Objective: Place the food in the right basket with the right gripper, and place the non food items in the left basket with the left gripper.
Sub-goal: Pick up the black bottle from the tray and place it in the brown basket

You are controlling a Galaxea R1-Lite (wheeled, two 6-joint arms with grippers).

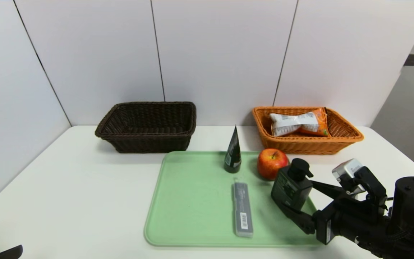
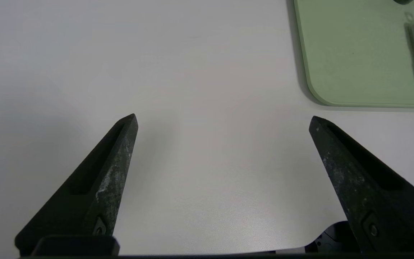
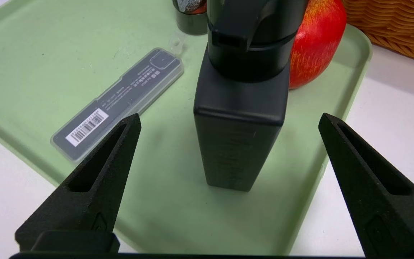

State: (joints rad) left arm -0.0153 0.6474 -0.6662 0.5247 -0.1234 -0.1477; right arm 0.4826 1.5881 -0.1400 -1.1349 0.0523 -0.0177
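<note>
Right gripper (image 3: 228,120) spread wide, fingers either side of the pump bottle (image 3: 241,118) on the tray (image 1: 192,216) — not touching. Apple (image 1: 272,163) half hidden behind it; tube (image 1: 233,153) and case (image 1: 243,208) alongside. Packet (image 1: 300,123) in the right basket (image 1: 307,144); left basket (image 1: 147,140) bare. Left gripper (image 2: 223,120) open over table (image 2: 192,72).

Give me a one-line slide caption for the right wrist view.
Open right gripper faces the pump bottle on the green tray, with the apple behind it and the grey case alongside.
</note>
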